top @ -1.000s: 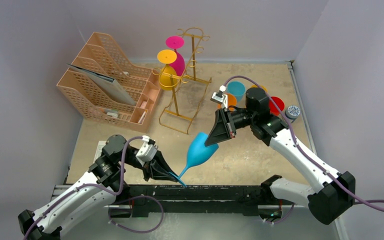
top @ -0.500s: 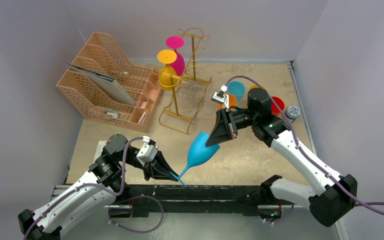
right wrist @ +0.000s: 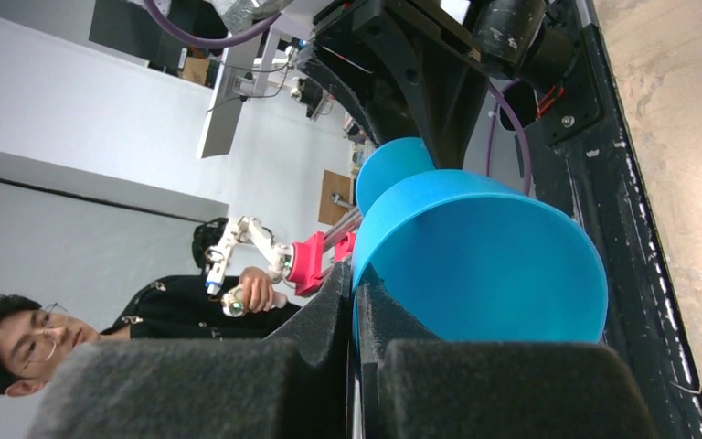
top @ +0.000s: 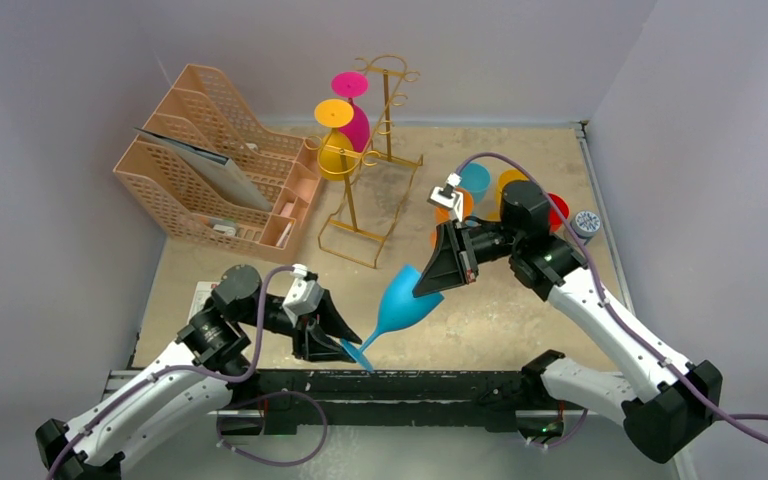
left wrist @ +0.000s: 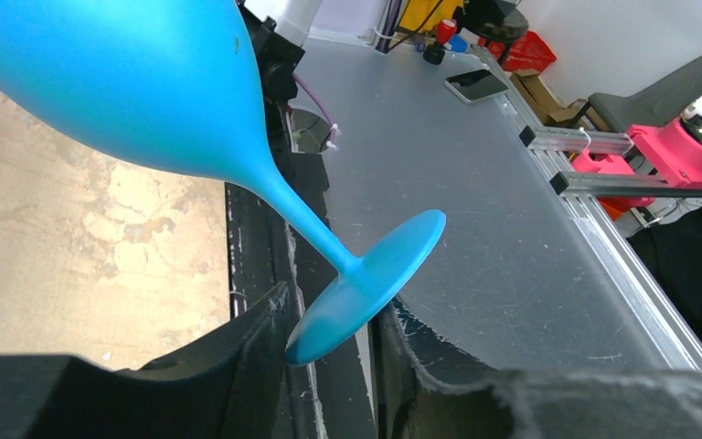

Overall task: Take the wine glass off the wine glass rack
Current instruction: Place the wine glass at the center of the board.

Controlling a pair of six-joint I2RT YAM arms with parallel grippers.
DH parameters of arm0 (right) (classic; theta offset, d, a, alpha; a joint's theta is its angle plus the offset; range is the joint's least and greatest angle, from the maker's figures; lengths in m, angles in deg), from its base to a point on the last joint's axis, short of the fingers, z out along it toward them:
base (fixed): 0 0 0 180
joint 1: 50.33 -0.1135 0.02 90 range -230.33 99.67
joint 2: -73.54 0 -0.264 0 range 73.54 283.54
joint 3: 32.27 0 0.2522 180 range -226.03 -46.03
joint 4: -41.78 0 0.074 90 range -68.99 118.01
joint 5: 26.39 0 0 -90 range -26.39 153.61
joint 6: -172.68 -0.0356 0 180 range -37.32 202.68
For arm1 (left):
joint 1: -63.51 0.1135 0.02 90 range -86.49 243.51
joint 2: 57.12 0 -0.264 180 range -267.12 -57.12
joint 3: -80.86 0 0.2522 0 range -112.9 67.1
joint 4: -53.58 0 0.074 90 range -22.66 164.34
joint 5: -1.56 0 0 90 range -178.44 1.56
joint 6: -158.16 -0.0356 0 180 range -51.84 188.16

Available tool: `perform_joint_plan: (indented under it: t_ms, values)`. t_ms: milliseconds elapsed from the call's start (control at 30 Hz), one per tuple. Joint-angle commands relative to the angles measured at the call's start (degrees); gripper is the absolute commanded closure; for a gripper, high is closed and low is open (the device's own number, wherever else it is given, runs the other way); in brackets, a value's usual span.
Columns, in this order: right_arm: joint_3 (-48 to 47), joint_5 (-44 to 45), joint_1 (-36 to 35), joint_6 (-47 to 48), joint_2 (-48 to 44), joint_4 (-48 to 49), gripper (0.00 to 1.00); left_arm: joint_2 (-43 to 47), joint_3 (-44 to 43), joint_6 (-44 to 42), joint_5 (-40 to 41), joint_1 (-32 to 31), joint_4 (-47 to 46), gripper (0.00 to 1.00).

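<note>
A blue wine glass point(top: 400, 300) is held tilted above the table's front edge, bowl up to the right and foot down to the left. My right gripper point(top: 432, 278) is shut on the bowl's rim point(right wrist: 484, 256), one finger inside and one outside. My left gripper point(top: 343, 343) is open, and the glass's foot point(left wrist: 366, 293) lies between its spread fingers point(left wrist: 238, 366). The gold wire wine glass rack point(top: 360, 190) stands at the back centre. A pink glass point(top: 352, 105) and an orange-yellow glass point(top: 338, 140) hang on it upside down.
A peach lattice file organizer point(top: 220, 170) holding papers stands at the back left. Teal point(top: 474, 180), orange point(top: 508, 185) and red point(top: 557, 210) cups and a small grey round thing point(top: 587, 222) sit at the right. A black rail point(top: 410, 385) runs along the front edge.
My left gripper has opened around the glass's foot, which it gripped before. My right arm has shifted slightly right, still holding the bowl's rim.
</note>
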State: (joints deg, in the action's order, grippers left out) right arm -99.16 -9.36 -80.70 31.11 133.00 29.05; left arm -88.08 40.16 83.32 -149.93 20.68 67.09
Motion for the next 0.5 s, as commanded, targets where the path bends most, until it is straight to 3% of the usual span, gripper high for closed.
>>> perform_joint_plan:
  t_ms: [0,233,367,467]
  values:
    - [-0.8,1.6,0.0,4.5,-1.0,-4.7,1.00,1.5,-3.2,-1.9,1.9,0.1,2.6,0.61]
    - [-0.7,3.5,0.0,6.7,-2.2,-7.3,1.00,4.5,-4.9,-4.8,6.5,0.1,10.4,0.46]
    - [-0.7,5.4,0.0,8.1,-2.9,-9.2,1.00,5.9,-5.3,-5.9,9.3,0.1,13.2,0.29]
    - [-1.4,8.3,0.0,10.9,-3.7,-13.2,1.00,6.8,-5.8,-6.8,11.9,0.1,15.0,0.26]
